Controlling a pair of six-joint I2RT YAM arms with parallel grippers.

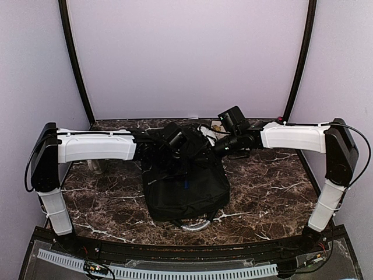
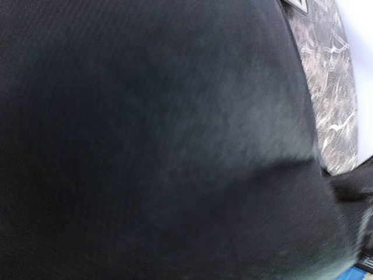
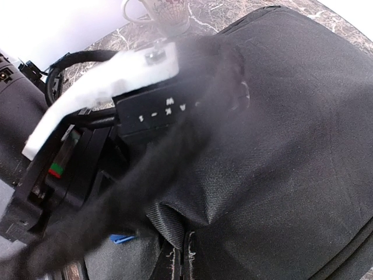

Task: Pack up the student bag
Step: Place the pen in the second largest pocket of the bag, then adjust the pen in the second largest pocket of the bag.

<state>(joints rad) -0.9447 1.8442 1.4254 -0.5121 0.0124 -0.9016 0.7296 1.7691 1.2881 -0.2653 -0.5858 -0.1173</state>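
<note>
The student bag (image 1: 186, 186) is a large black fabric bag lying flat in the middle of the marble table. My right gripper (image 3: 191, 256) is at the bag's far edge, and its fingers are pressed together on a raised fold of the bag's fabric (image 3: 175, 216). My left gripper (image 1: 173, 142) is over the middle of the bag. Black bag fabric (image 2: 151, 140) fills the left wrist view and hides its fingers. In the right wrist view the left arm's black and white wrist (image 3: 105, 87) is close beside the fold.
A pale mug (image 3: 160, 11) stands on the table (image 1: 274, 192) to the left, under the left arm (image 1: 96, 166). Small objects lie at the back near the wall (image 1: 213, 125). A strap loop (image 1: 195, 224) sticks out at the bag's near edge. A small blue piece (image 3: 119, 238) shows beside the fold.
</note>
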